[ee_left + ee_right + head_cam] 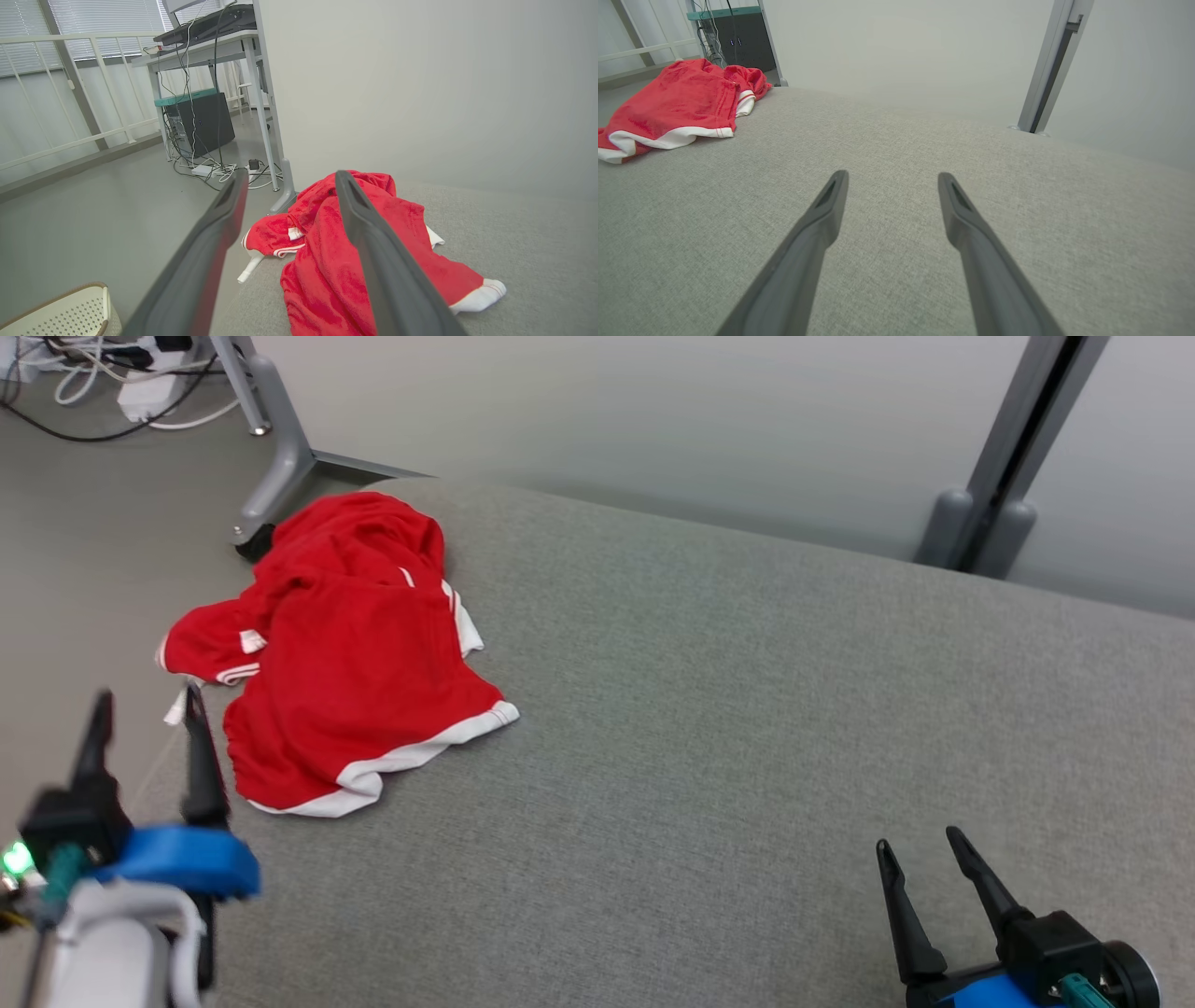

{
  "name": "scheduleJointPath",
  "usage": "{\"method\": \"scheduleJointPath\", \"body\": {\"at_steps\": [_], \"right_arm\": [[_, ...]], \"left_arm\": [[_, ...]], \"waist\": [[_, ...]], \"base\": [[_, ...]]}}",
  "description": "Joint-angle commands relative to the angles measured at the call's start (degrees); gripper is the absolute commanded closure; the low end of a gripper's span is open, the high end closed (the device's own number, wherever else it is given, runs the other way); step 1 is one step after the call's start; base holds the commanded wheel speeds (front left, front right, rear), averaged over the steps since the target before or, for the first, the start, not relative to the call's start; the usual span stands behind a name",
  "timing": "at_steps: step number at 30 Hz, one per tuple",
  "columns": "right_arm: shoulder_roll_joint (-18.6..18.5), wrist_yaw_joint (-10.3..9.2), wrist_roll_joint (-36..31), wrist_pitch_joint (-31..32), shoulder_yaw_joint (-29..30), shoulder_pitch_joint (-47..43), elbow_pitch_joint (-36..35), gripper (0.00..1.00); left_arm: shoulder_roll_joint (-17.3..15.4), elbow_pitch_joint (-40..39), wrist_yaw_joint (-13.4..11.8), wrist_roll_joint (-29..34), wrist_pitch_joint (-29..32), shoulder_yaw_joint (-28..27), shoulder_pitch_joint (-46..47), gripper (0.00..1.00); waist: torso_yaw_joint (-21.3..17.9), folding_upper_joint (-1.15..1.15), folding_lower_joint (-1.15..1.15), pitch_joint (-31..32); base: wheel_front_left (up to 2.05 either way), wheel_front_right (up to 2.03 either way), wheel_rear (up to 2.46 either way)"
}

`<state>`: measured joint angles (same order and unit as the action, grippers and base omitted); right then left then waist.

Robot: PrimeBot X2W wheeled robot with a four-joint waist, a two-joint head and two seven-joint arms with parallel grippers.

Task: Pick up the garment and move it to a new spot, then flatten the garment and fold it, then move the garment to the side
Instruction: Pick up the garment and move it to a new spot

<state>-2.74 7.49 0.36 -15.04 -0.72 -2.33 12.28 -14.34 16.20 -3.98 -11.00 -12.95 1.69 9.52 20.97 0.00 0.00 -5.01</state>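
Observation:
A crumpled red garment [345,644] with white trim lies at the far left of the grey padded surface [747,728], one part hanging over the left edge. In the left wrist view the garment [327,261] sits just beyond the fingers. My left gripper [145,695] hovers open near the surface's left edge, just short of the garment, holding nothing. My right gripper [920,845] is open at the lower right, far from the garment, above bare fabric. In the right wrist view the garment [677,105] is at the upper left, well past my right gripper [892,175].
Beyond the left edge are a grey desk leg [271,457] on a castor and tangled cables [103,383] on the floor. A white perforated basket [65,310] stands on the floor at the left. A grey post [1018,448] rises behind the surface's far right.

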Motion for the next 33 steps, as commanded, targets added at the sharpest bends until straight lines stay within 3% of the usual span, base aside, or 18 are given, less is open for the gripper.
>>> {"method": "scheduleJointPath", "body": {"at_steps": [1, 7, 15, 21, 26, 27, 28, 30, 33], "right_arm": [[-0.26, 0.00, -0.69, -0.22, 0.28, 1.02, -0.27, 0.00], [-0.26, 0.00, -2.39, -0.22, 1.93, 2.70, -0.97, 0.00], [-0.25, 0.00, -5.75, -0.22, 3.50, 4.50, -1.64, 0.00], [-0.25, 0.00, -6.70, -0.22, 3.71, 5.15, -2.24, 0.00], [-0.25, 0.00, -7.38, -0.22, 3.86, 5.51, -3.07, 0.00], [-0.25, 0.00, -7.45, -0.22, 3.80, 5.60, -3.18, 0.00], [-0.25, 0.00, -7.50, -0.22, 3.84, 5.63, -3.24, 0.00], [-0.25, 0.00, -7.42, -0.22, 4.01, 5.71, -3.24, 0.00], [-0.24, 0.00, -7.02, -0.22, 4.25, 5.44, -2.88, 0.00]], "left_arm": [[-0.81, -0.17, 0.43, 0.23, 1.27, -0.31, 1.99, 0.00], [-6.18, 5.64, 5.89, -2.12, 13.98, 0.42, 13.48, 0.00], [-7.73, 19.67, 10.60, -9.28, 34.93, 3.18, 20.91, 0.00], [-7.92, 26.09, 10.88, -13.30, 40.40, 2.00, 21.86, 0.00], [-7.03, 29.55, 10.57, -15.47, 40.15, 0.65, 23.04, 0.00], [-7.03, 30.04, 10.64, -15.62, 40.07, 0.74, 23.24, 0.11], [-7.00, 30.48, 10.75, -15.75, 40.24, 1.00, 23.42, 0.52], [-7.19, 30.60, 11.00, -16.20, 39.45, 1.41, 24.01, 1.00], [-8.27, 29.63, 11.20, -16.49, 38.34, 2.07, 24.99, 1.00]], "waist": [[-0.25, 0.00, 0.00, -0.48], [-2.58, 0.00, 0.00, -4.53], [-6.75, 0.00, 0.00, -10.83], [-8.76, 0.00, 0.00, -14.38], [-9.53, 0.00, 0.00, -16.12], [-9.62, 0.00, 0.00, -16.29], [-9.66, 0.00, 0.00, -16.40], [-9.65, 0.00, 0.00, -16.52], [-9.28, 0.00, 0.00, -15.90]], "base": [[0.00, 0.00, 0.00], [0.00, 0.00, 0.00], [0.00, 0.00, 0.00], [0.00, 0.00, 0.00], [0.00, 0.00, 0.00], [0.00, 0.00, 0.00], [0.00, 0.00, 0.00], [0.00, 0.00, 0.00], [0.00, 0.00, 0.00]]}}
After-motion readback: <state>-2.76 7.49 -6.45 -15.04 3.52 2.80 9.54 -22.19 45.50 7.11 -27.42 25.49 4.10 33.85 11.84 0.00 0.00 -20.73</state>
